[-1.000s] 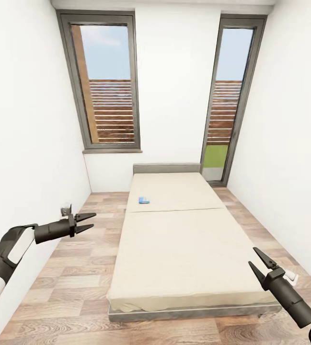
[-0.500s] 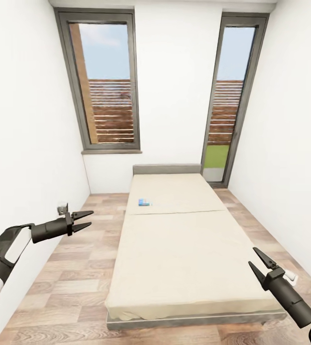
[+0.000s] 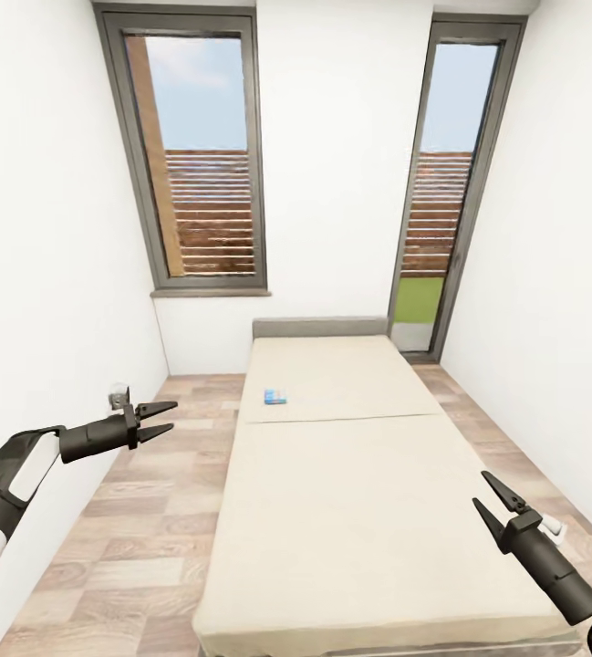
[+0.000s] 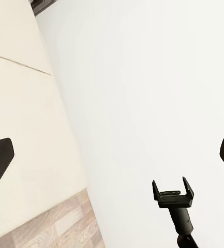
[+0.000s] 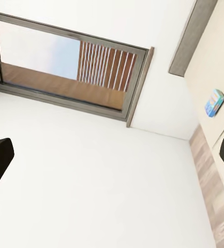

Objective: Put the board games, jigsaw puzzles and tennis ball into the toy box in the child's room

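Observation:
A small blue board game (image 3: 275, 396) lies flat on the beige mattress of the bed (image 3: 350, 493), near the seam on its far half. It also shows as the blue game (image 5: 214, 102) in the right wrist view. My left gripper (image 3: 173, 416) hangs open over the floor left of the bed, well short of the game. My right gripper (image 3: 481, 488) is open above the bed's near right corner, holding nothing. The left wrist view catches the right gripper (image 4: 172, 187) against the white wall. The table and toy box are out of view.
Two tall dark-framed windows (image 3: 197, 155) stand in the far wall behind the grey headboard (image 3: 318, 327). White walls close in on both sides. Strips of wood plank floor (image 3: 140, 511) run along each side of the bed.
The whole picture has shifted: the camera has moved closer to the bed, which now looks larger and reaches the lower edge. Both grippers hold the same open pose.

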Controlling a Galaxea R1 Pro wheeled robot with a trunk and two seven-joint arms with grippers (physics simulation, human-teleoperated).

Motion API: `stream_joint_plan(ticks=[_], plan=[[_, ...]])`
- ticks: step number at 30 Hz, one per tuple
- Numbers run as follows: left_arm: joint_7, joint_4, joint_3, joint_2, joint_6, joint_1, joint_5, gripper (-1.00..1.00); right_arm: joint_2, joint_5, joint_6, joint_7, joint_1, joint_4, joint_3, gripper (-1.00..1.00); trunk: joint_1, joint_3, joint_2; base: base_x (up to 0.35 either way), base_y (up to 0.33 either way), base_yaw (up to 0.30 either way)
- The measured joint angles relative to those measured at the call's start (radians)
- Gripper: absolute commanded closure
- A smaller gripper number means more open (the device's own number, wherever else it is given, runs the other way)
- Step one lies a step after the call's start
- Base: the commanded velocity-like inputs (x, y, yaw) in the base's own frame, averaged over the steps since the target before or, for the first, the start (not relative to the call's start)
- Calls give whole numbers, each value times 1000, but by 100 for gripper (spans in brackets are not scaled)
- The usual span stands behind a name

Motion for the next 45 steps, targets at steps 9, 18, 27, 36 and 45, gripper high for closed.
stream_joint_plan(ticks=[9, 18, 27, 36, 45], plan=[[0, 0, -1, -1, 0, 0, 0, -100, 1, 0, 0, 0, 0, 0, 1, -100, 0, 3, 0, 155, 212, -117], [0, 0, -1, -1, 0, 0, 0, -100, 1, 0, 0, -3, 0, 1, 2, -100, 0, 9, 0, 15, 257, -229], [0, 0, -1, -1, -1, 0, 0, -100, 2, 3, 0, -7, 0, 2, 3, -100, 1, 15, 0, 1, 59, -239], [0, 0, -1, -1, -1, -1, 0, -100, 2, 3, -1, -8, 0, 2, 3, -100, 1, 21, -1, 0, 32, -239], [0, 0, -1, -1, -1, -1, 0, -100, 2, 4, -2, -8, -1, 6, 2, -100, 1, 27, -1, 0, 177, -239]])
